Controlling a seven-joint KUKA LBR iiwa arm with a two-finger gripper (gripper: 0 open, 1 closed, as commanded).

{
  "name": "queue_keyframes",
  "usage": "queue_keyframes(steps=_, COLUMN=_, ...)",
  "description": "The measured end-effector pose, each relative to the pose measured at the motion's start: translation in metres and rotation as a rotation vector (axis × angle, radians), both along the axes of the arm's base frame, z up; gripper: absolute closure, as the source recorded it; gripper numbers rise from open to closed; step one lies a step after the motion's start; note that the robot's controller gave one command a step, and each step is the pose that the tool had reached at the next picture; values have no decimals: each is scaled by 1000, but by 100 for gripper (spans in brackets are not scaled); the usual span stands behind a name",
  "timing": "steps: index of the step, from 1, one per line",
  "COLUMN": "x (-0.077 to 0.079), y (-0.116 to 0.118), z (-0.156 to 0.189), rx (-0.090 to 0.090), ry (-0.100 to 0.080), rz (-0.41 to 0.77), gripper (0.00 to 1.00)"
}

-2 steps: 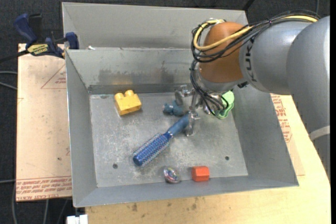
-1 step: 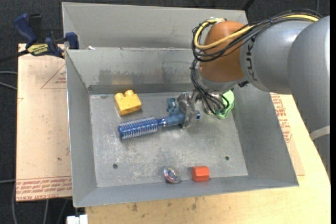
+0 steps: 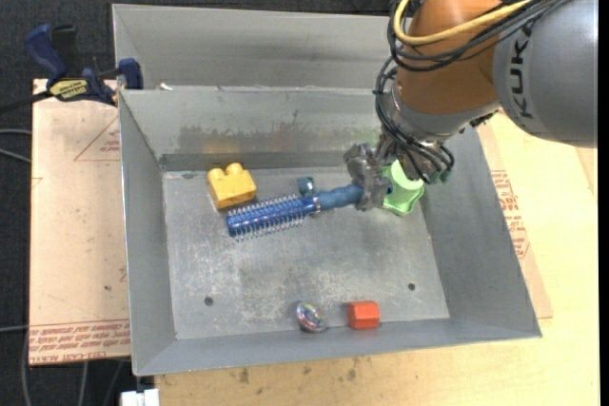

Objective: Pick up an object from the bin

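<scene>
Orange-capped arm [image 3: 447,52] reaches down; jaws at blue brush [image 3: 274,213] handle, grip unclear.

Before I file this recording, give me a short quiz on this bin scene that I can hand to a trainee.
1. Multiple choice: which thing lies right next to the pincer? A) a green plastic piece B) a red cup C) a white sponge
2. True or false: the bristle end of the blue hairbrush lies just beside the yellow toy brick.
3. Fill in: at the front of the bin, the small shiny ball lies beside an ____ block.

Key: 1 A; 2 true; 3 orange.
</scene>
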State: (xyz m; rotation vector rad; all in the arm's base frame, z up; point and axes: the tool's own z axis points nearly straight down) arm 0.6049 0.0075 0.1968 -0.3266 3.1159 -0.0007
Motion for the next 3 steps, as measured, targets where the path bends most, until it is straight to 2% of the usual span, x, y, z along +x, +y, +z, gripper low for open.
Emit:
queue_keyframes(steps=1, x=-7, y=1, z=-130, rx=2, ry=12, rz=-50, gripper=100)
queue_keyframes(steps=2, x=-28, y=-13, z=7, rx=0, ry=1, rz=-51, gripper=100)
queue_keyframes(steps=3, x=2, y=28, z=-129, rx=1, ry=8, rz=181, gripper=100)
